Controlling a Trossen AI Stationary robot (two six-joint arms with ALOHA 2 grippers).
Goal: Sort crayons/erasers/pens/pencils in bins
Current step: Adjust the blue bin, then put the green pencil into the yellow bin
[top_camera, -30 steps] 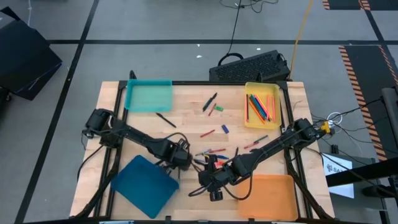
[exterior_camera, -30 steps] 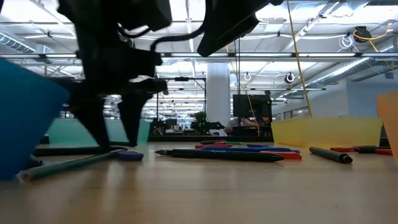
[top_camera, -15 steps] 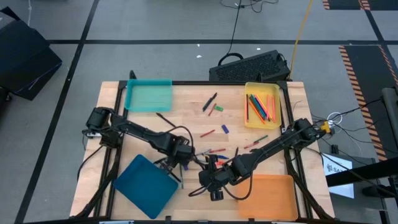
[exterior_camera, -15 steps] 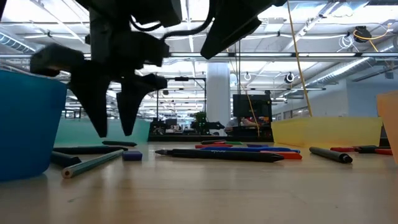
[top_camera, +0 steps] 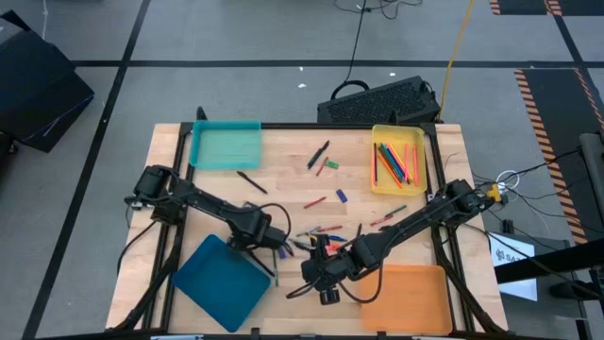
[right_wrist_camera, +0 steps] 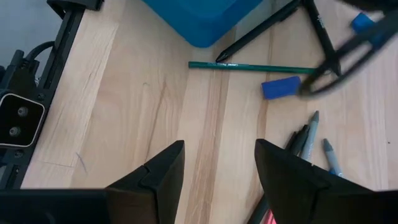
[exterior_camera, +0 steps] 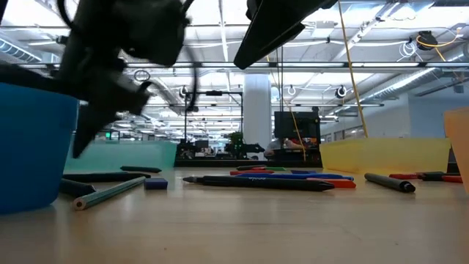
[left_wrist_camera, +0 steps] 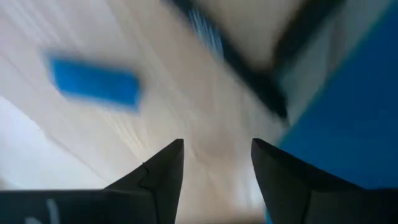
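My left gripper (left_wrist_camera: pixel 216 144) hangs open just above the table beside the dark blue bin (top_camera: pixel 220 281), nothing between its fingers. A blue eraser (left_wrist_camera: pixel 94 83) and a dark pen (left_wrist_camera: pixel 249 68) lie ahead of it. My right gripper (right_wrist_camera: pixel 219 144) is open over bare wood near the table's middle (top_camera: pixel 316 267). In front of it lie a green pencil (right_wrist_camera: pixel 261 67), the blue eraser (right_wrist_camera: pixel 281 87) and several pens (right_wrist_camera: pixel 305 137). More pens (top_camera: pixel 321 229), a red crayon (top_camera: pixel 314 201) and another blue eraser (top_camera: pixel 342 195) are scattered mid-table.
The teal bin (top_camera: pixel 226 144) stands at the far left. At the far right the yellow bin (top_camera: pixel 411 179) holds several pencils. The orange bin (top_camera: pixel 406 297) is at the near right. A black case (top_camera: pixel 377 99) lies beyond the far edge.
My left gripper has risen off the table by the blue eraser. It has swung toward the table's left edge, nearer the dark blue bin, tipping as it went. It has stayed open with nothing in it. The eraser and green pencil lie where it left them.
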